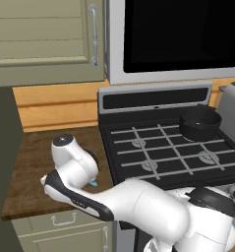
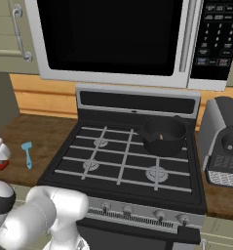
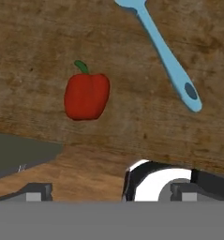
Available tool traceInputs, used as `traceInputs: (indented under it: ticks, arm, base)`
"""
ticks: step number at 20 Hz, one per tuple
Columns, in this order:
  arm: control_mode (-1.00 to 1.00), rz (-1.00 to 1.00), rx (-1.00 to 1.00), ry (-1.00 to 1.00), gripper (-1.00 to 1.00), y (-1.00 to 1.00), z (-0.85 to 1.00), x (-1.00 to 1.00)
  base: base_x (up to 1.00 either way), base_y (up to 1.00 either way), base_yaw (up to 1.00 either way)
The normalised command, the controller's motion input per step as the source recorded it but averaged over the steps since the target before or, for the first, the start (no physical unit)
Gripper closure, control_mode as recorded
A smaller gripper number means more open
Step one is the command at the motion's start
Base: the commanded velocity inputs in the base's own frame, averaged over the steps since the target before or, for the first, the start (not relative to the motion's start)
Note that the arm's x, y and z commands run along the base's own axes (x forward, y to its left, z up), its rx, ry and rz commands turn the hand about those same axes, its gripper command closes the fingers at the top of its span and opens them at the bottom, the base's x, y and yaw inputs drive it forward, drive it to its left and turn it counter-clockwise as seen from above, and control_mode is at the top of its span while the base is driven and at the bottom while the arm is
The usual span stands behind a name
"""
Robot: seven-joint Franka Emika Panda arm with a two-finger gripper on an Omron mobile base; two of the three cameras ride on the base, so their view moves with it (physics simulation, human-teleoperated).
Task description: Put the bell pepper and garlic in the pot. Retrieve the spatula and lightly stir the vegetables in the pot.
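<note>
Hovering over the wooden worktop (image 3: 132, 126), the fingers (image 3: 111, 190) stand spread wide apart, their dark tips low in the hand view, holding and touching nothing. Just beyond them lies the bell pepper (image 3: 86, 96), glossy red, rounded and blocky, with a short green stem, resting on the brown grained wood. Beside it, apart from it, lies the spatula (image 3: 167, 61), light blue and smooth, with a thin straight handle that ends in a rounded tip pierced by a hole; its blade is cut off at the frame edge.

From the right base view the spatula (image 2: 27, 153) lies on the worktop left of the stove, blade away from the robot, and a bit of red (image 2: 1, 165) peeps out under the white hand at the left edge. In the left base view the arm covers that spot, with only a sliver of blue (image 1: 93, 183) visible.

Farther off, the stove (image 2: 127, 161) carries grey grates on a black top. The pot (image 2: 163, 136), round, black and low-walled, sits on the rear right burner; something small and pale lies inside, too small to identify. A grey boxy coffee machine (image 2: 220, 141) stands right of the stove.
</note>
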Motion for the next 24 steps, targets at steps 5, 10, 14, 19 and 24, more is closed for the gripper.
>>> traceInputs:
  ticks: [5, 10, 14, 19, 24]
  arm:
    - [-1.0, -0.03, 0.03, 0.0, -1.0, 0.12, -0.27, 0.34]
    - [-1.0, -0.03, 0.03, 0.0, -1.0, 0.15, -0.27, 0.25]
    - [-1.0, -0.04, 0.03, 0.0, -1.0, 0.2, -0.31, 0.18]
    - [-1.0, -0.05, 0.0, 0.0, -1.0, 0.16, -0.33, 0.18]
    - [-1.0, -0.05, 0.0, 0.0, -1.0, 0.11, -0.3, 0.25]
  base:
    - [0.0, 0.0, 0.0]
    - [0.0, 0.0, 0.0]
    - [0.0, 0.0, 0.0]
    - [0.0, 0.0, 0.0]
    - [0.0, 0.0, 0.0]
